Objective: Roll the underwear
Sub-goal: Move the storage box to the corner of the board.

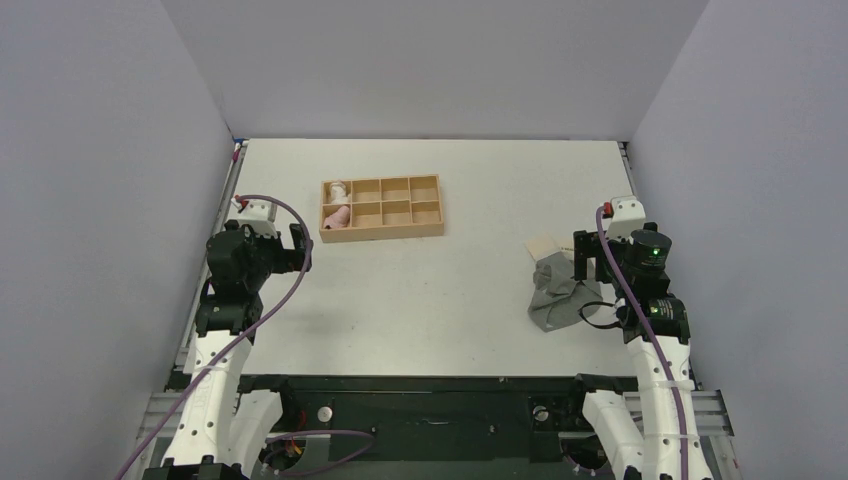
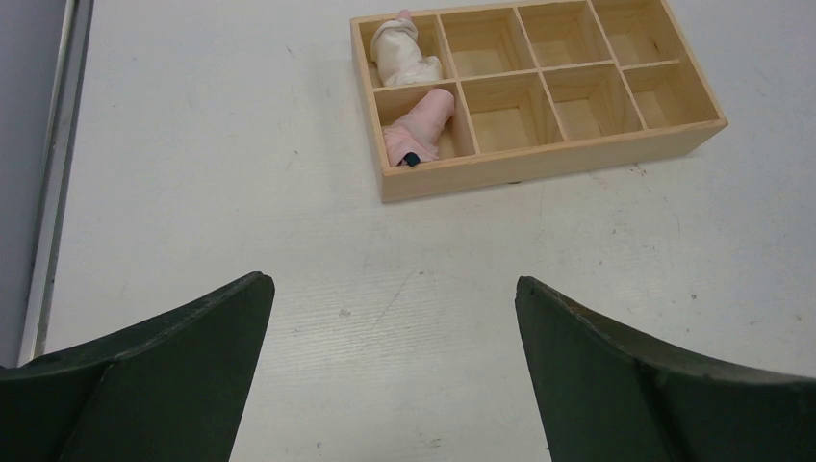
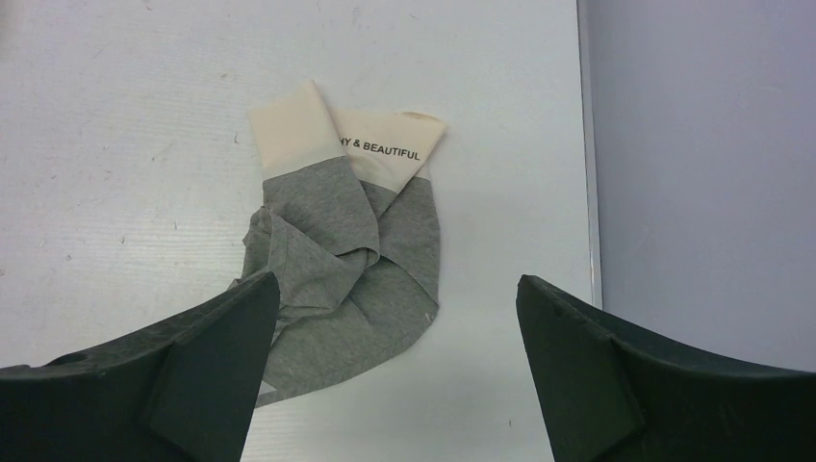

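Observation:
The underwear [image 1: 558,297] lies crumpled on the white table at the right, dark grey with a pale beige strip [image 3: 306,130] at its far end. In the right wrist view the grey fabric [image 3: 351,255] spreads ahead of my right gripper [image 3: 396,279], reaching under the left finger [image 3: 192,375]. That gripper [image 1: 583,258] hovers open just right of the garment and holds nothing. My left gripper [image 1: 298,247] is open over bare table at the left, far from the garment; its view shows nothing between the fingers [image 2: 393,282].
A wooden tray [image 1: 382,232] with several compartments stands mid-table, ahead of the left gripper. A white cloth roll [image 2: 404,53] and a pink cloth roll [image 2: 420,125] fill its two leftmost compartments. The table's right edge [image 3: 587,192] and the grey wall run close beside the underwear.

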Robot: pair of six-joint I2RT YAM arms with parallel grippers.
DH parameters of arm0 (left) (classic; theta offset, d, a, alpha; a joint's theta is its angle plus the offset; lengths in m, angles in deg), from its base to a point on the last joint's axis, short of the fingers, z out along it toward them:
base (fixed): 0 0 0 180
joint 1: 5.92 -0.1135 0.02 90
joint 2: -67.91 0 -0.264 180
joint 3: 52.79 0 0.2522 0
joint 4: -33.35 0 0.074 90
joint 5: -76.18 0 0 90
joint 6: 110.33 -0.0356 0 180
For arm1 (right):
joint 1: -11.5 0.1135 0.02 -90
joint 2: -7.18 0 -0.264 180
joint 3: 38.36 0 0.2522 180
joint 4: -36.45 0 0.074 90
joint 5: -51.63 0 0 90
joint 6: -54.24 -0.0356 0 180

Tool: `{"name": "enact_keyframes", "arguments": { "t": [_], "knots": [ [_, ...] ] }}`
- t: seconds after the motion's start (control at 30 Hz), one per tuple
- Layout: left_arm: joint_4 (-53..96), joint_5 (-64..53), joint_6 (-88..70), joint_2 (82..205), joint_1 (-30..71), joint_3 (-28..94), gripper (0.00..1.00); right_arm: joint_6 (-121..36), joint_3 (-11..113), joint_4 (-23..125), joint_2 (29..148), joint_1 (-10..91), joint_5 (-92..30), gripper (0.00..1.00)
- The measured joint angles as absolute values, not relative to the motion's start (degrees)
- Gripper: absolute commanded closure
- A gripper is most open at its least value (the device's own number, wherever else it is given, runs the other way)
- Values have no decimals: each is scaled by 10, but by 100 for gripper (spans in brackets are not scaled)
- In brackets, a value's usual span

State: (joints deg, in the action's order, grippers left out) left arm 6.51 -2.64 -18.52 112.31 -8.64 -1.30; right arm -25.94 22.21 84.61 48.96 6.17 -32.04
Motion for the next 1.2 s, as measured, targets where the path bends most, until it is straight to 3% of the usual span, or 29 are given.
{"name": "enact_keyframes", "arguments": {
  "t": [0.53, 1.2],
  "knots": [
    [64, 0, -195, 1123, -88, -13, 3, -258, 222, 846, 490, 62, -310, 11],
    [8, 126, -161, 1119, -108, 40, 3, -283, 238, 852, 530, 62, -194, 10]
  ]
}}
